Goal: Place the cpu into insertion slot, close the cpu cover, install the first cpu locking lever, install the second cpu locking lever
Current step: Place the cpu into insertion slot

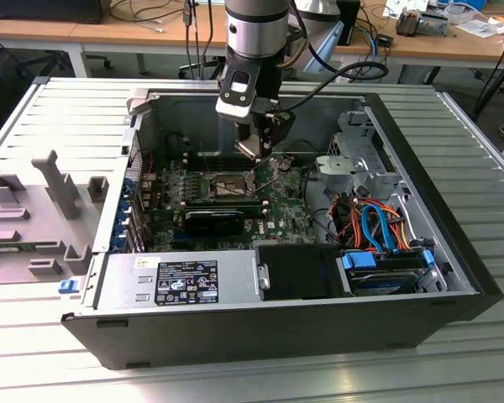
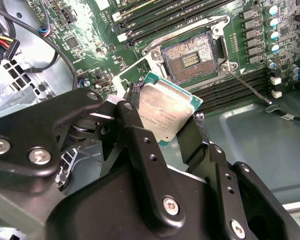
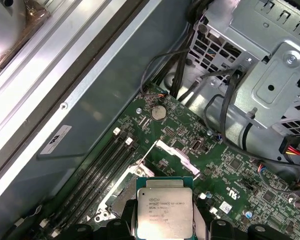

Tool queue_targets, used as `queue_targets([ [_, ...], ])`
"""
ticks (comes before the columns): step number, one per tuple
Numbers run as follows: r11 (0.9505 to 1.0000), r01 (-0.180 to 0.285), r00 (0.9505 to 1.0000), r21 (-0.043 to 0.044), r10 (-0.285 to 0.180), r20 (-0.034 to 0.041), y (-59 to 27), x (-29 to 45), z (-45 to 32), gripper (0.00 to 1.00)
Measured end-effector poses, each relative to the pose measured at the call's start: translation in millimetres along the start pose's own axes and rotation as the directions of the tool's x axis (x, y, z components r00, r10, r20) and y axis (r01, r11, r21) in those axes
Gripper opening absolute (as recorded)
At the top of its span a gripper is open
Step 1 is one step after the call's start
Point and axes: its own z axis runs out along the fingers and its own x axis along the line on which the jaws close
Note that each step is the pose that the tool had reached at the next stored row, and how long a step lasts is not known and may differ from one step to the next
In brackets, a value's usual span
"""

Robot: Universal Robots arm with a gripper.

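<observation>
Over the green board [image 1: 277,210] inside the open case [image 1: 454,277], your gripper [image 2: 165,125] is clamped on the cpu [image 2: 167,110]. It's pinching two opposite edges, and the silvery top shows in both wrist views. The chip hangs in the air and touches nothing but the fingers.

The insertion slot [image 2: 192,54] is near it but clearly apart. Its dark contact field is bare, with nothing lying over it. In the exterior view the gripper is above the board, just to the exterior view's right of the slot. One locking lever [image 2: 247,86] is swung out, a thin wire running from a socket corner out across the memory slots [image 2: 230,85].

My two cents on the placing step:
- Get the chip square over the metal rim first and only then go down. Those contacts look fragile, so I wouldn't slide it across them.
- I can't tell from these shots whether the chip is level with the board or which corner is keyed, so check both before you commit.
- It should drop in under its own weight. If it needs force, I'd say it's misaligned.
- That lever wire is close to the socket corner and looks like a snag risk for the fingers.
</observation>
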Motion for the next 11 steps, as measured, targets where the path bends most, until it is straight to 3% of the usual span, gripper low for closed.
queue_targets([
  [11,0.9997,-0.023,0.9997,-0.0002,0.023,0.0020,0.0,0.0,0.0,0.54],
])
